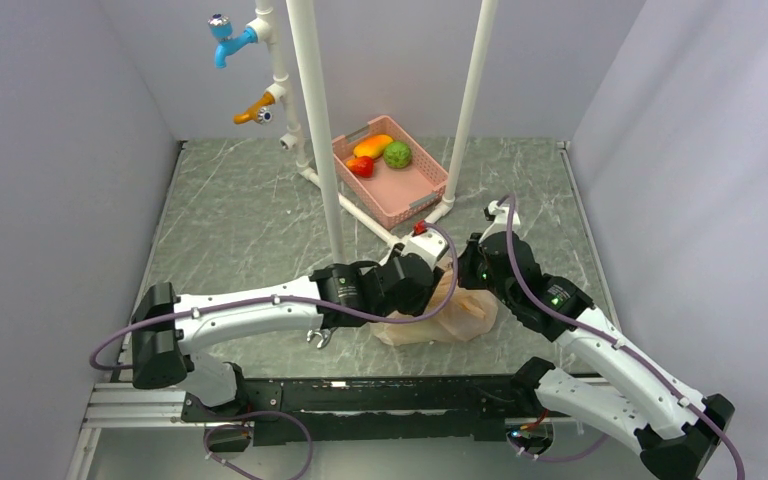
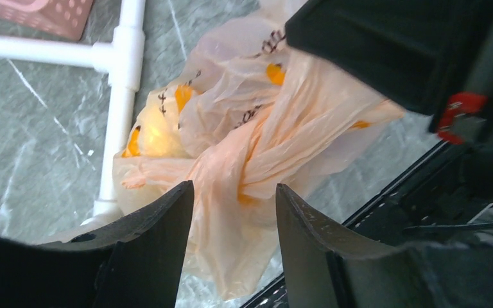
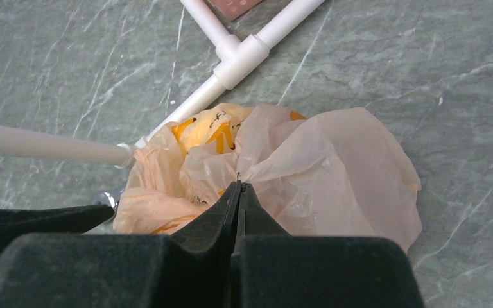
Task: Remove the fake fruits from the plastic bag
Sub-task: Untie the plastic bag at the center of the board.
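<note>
1. The grey-green marbled table [image 1: 240,220] has no fruit lying loose beside the bag. As I judge it, three fruits are already out, in the pink basket.
2. The thin, crinkly, translucent peach-beige plastic bag [image 1: 465,318] lies crumpled near the table's front edge, between the two arms, with its film bunched and twisted.
3. The right gripper [image 3: 237,189] has its fingers pressed together on a crease at the top of the bag, apparently nipping the film.
4. The left gripper [image 2: 234,192] stands spread. A twisted rope of bag film runs between its fingers, unclamped.
5. A smooth yellow oval toy fruit [image 2: 149,131] glows through the film, inside the bag; any grapes are hidden. What is left is opening the bag's mouth and lifting out the fruit still inside.
</note>
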Tool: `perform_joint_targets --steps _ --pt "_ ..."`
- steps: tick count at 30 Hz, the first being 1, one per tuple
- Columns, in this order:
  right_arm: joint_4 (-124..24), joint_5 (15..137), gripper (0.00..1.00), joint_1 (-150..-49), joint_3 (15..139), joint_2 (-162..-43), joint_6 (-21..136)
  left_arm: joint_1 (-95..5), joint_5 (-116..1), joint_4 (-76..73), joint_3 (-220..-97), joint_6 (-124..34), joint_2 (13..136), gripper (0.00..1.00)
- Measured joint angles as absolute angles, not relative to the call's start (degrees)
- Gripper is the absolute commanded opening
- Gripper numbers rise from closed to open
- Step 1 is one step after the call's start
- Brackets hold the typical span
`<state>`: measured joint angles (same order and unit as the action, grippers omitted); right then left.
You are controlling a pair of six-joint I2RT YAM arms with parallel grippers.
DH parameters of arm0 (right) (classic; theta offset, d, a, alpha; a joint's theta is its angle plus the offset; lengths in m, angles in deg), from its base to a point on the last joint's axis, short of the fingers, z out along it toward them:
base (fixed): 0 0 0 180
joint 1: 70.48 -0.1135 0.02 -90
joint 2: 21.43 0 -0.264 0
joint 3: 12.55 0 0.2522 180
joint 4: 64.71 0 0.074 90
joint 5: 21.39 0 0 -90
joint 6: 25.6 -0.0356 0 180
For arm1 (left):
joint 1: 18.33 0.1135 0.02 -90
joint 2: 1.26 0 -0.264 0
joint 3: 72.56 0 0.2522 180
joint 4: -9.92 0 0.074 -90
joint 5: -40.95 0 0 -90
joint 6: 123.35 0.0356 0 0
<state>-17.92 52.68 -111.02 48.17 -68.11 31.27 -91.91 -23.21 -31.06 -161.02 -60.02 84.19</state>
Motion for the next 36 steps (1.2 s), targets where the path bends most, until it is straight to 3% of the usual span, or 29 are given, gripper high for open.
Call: perform_joint_targets --steps 9,11,14,17,24,31,33,36 --pt "-17.8 52.7 0.00 -111.0 48.2 -67.8 31.8 -90.9 -22.3 -33.6 -159.8 -58.2 84.9 0.47" --pt "-17.7 52.7 0.00 -111.0 48.2 -68.0 31.9 -90.3 -22.5 -33.1 -159.8 -57.9 85.4 0.37" --pt "-17.4 52.7 0.00 -111.0 48.3 -68.0 31.9 -89.6 -22.7 -32.7 -159.8 -57.6 87.3 0.10" --pt "-17.1 52.6 0.00 -111.0 48.4 -67.8 31.9 -89.3 -22.0 -33.1 -159.8 -57.6 89.4 0.00" --pt "-13.9 46.9 0.00 -111.0 49.5 -66.8 28.4 -89.8 -16.9 -32.6 -155.1 -61.6 84.1 0.00" --pt "-8.3 37.6 0.00 -110.1 50.8 -62.4 19.3 -91.0 -17.3 -17.6 -133.2 -66.6 64.7 0.00" --pt "-8.4 38.0 0.08 -110.0 50.7 -61.3 19.5 -91.0 -18.2 -15.0 -131.3 -67.0 64.1 0.00" --pt "-8.5 40.5 0.32 -109.9 50.8 -60.7 21.7 -90.9 -19.0 -13.1 -131.3 -67.1 64.8 0.00"
